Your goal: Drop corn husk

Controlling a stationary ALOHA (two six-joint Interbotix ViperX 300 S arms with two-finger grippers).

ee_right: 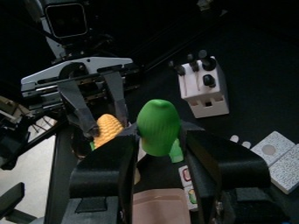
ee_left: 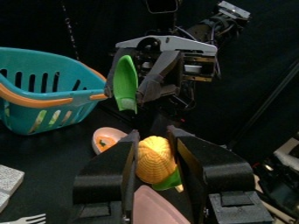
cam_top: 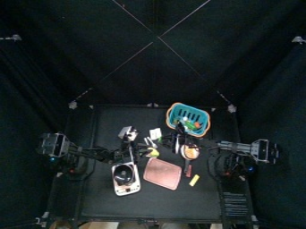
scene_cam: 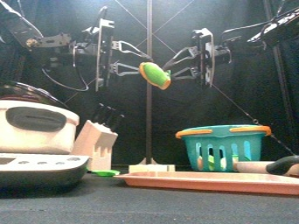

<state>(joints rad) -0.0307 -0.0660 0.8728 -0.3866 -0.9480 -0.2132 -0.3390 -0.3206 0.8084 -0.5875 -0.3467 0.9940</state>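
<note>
Both grippers meet high above the table's middle. My left gripper is shut on a yellow corn cob. My right gripper is shut on the green corn husk, which it holds up against the cob's tip. In the front view the husk hangs between the left gripper and the right gripper, with a bit of yellow cob at its left end. In the left wrist view the husk stands apart from the cob, in the right gripper's jaws.
A teal basket with an orange rim stands at the back right, below the right arm. A pink tray lies in front with a dark-handled tool beside it. A white appliance and a knife block stand at the left.
</note>
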